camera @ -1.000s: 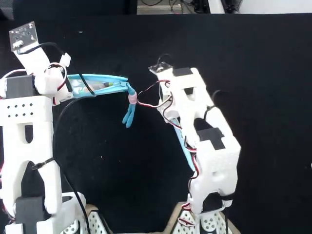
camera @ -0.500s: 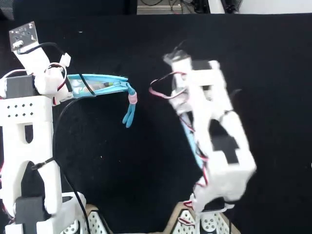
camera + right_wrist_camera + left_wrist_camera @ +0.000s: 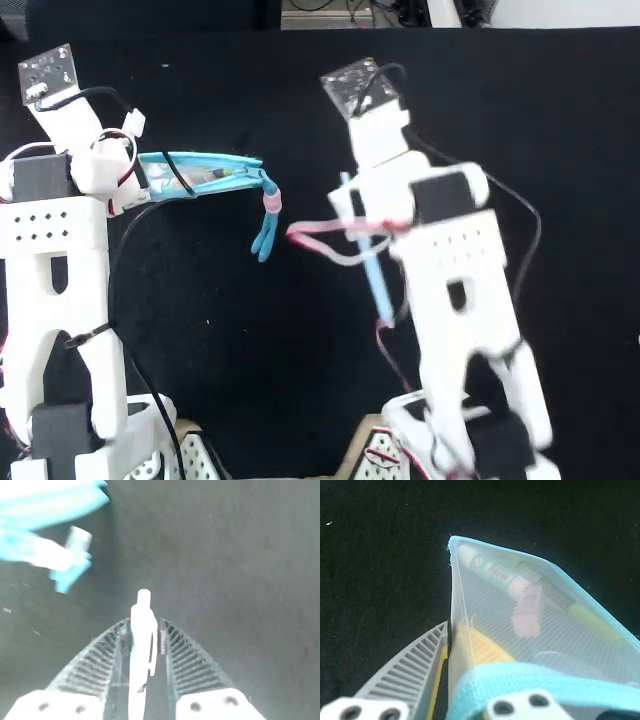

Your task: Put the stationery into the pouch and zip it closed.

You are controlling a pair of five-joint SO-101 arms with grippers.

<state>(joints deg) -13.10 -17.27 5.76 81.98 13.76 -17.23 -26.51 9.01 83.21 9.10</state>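
Clamping the blue pen (image 3: 142,650), the right gripper (image 3: 144,624) is positioned well apart from the mesh pouch (image 3: 540,630) pinched by the left gripper (image 3: 451,632). A misaligned pen may be jammed at its mouth.

The pouch (image 3: 535,625) is translucent fine-ribbed mesh with a woven cloth edge. The pen (image 3: 142,630) is smooth plastic. The tabletop (image 3: 200,330) looks matt.

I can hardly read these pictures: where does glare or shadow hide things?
High view: two metal plates glare; the black table swallows shadows. Left wrist view: light passes through the pouch. Right wrist view: the pen glares pale.
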